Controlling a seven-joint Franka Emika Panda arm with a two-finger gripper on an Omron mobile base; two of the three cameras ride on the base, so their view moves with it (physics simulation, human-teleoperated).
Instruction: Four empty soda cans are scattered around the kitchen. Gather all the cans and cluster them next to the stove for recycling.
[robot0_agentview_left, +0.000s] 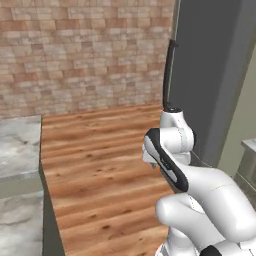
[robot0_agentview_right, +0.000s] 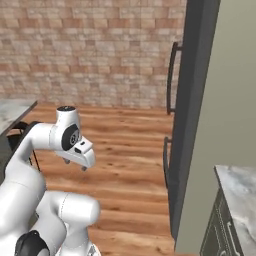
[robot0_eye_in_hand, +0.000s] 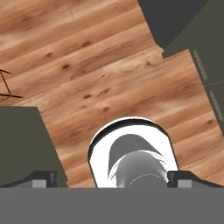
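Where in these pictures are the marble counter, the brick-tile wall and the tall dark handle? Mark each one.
marble counter (robot0_agentview_left: 17, 145): left base view, bare top near its edge.
brick-tile wall (robot0_agentview_right: 90, 50): right base view, middle of the bricks.
tall dark handle (robot0_agentview_left: 168, 75): left base view, middle of the bar.

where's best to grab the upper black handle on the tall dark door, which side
Take the upper black handle at the middle of its upright bar, coming from the floor side in front of the tall dark door, jaws level across it. The bar looks to stand off the door, leaving room behind.
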